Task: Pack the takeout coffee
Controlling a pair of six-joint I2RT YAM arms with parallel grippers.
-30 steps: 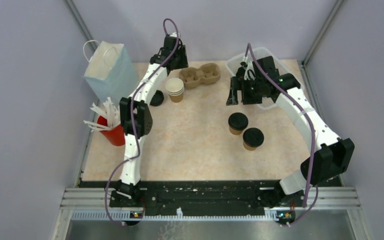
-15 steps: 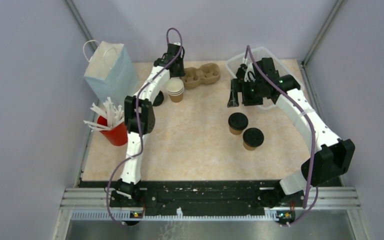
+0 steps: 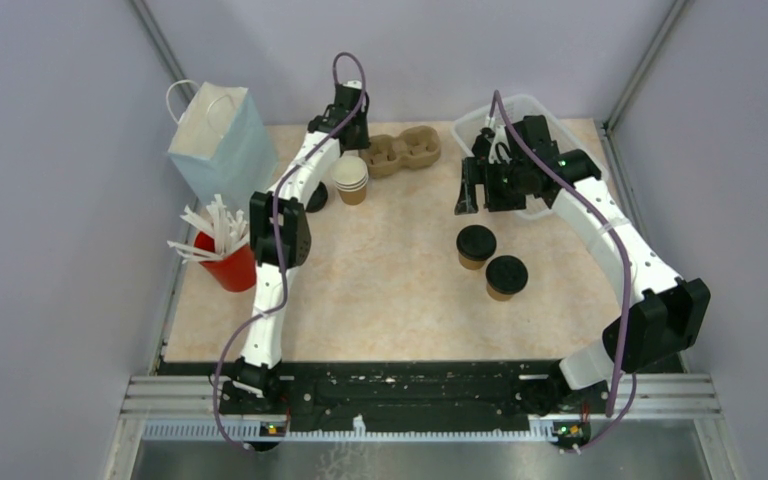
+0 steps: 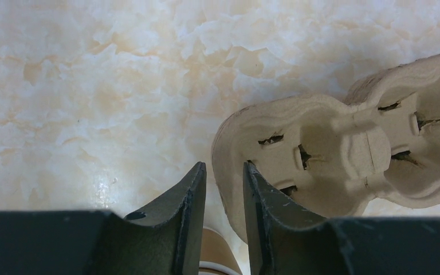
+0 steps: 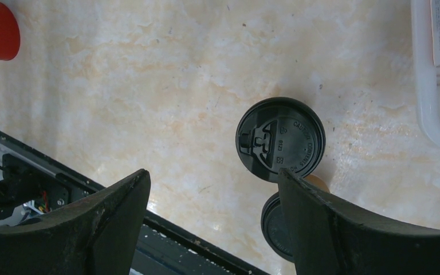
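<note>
The left gripper (image 4: 223, 166) is out at the far side of the bench (image 3: 380, 310). Its fingers are drawn narrow on the end wall of the carrier (image 4: 344, 149), one finger outside the rim and the other inside the nearer hole. The carrier lies flat with its holes facing up. Just this side of it stands a stack of open cups (image 3: 350, 180). A loose lid (image 3: 313, 197) lies by the left arm, partly hidden by it.

The takeout coffee is well apart from the carrier, right of the middle of the bench. The first cup (image 3: 476, 245) stands upright with its black lid on. The second cup (image 3: 506, 276), also lidded, stands close beside it and nearer the arm bases. Whether the two touch I cannot tell.

The right gripper (image 3: 482, 190) hangs above the bench just in front of the bin (image 3: 550, 118). It is spread wide and holds nothing. From its wrist camera the first cup's lid shows below, beyond the tip of the right finger.

A red cup (image 3: 228, 268) of white sticks stands at the left edge. A paper bag (image 3: 218, 140) stands upright in the far left corner.
</note>
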